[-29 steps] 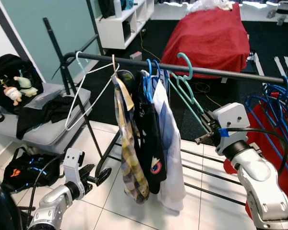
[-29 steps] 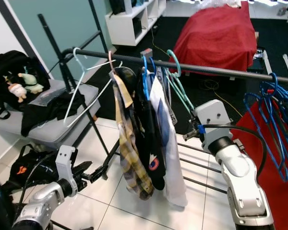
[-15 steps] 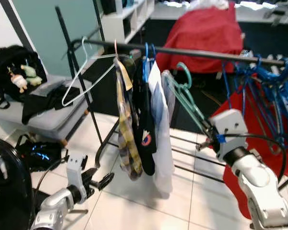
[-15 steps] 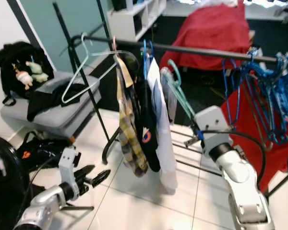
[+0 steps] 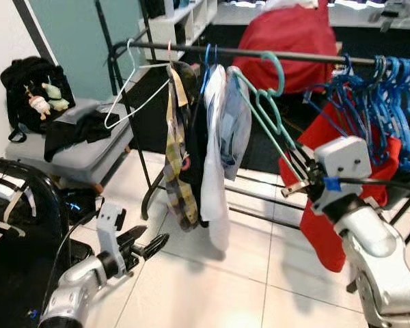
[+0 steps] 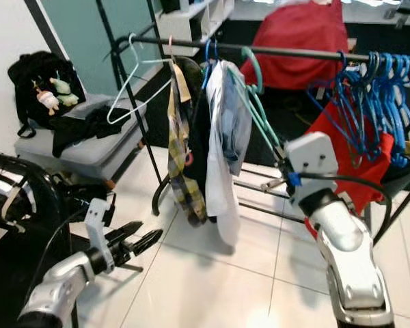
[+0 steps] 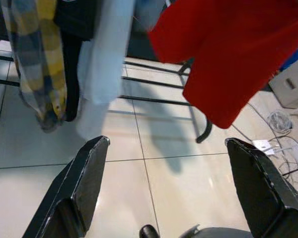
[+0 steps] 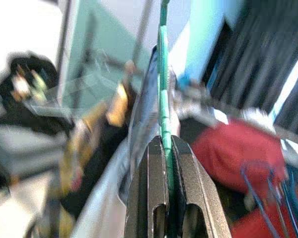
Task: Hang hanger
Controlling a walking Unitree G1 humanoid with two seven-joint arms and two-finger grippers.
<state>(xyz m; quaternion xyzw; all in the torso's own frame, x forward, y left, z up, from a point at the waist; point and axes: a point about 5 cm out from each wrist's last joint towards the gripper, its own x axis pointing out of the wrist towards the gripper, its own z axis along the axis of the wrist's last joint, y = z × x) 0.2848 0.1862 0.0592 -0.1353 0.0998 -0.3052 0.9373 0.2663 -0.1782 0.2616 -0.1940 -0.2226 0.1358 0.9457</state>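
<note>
A teal hanger [image 5: 265, 116] is pinched at its lower end by my right gripper [image 5: 297, 169], which is shut on it to the right of the hanging clothes. Its hook [image 5: 276, 68] reaches the height of the black rail [image 5: 307, 57]; whether it rests on the rail I cannot tell. In the right wrist view both fingers [image 8: 154, 198] press on the green bar [image 8: 164, 99]. My left gripper [image 5: 147, 247] hangs low over the tiled floor, open and holding nothing; its fingers [image 7: 84, 183] stand wide apart.
On the rail hang a white wire hanger [image 5: 132, 89], a plaid shirt [image 5: 176, 171], dark and white garments [image 5: 215, 164], several blue hangers [image 5: 386, 89] and a red cloth [image 5: 321, 205]. A grey bench [image 5: 68, 154] carrying a black bag [image 5: 31, 85] stands at the left.
The whole view has shifted as the camera moved. Relative to the rail, the teal hanger's hook has risen from below it to its height. The left gripper stays open and low.
</note>
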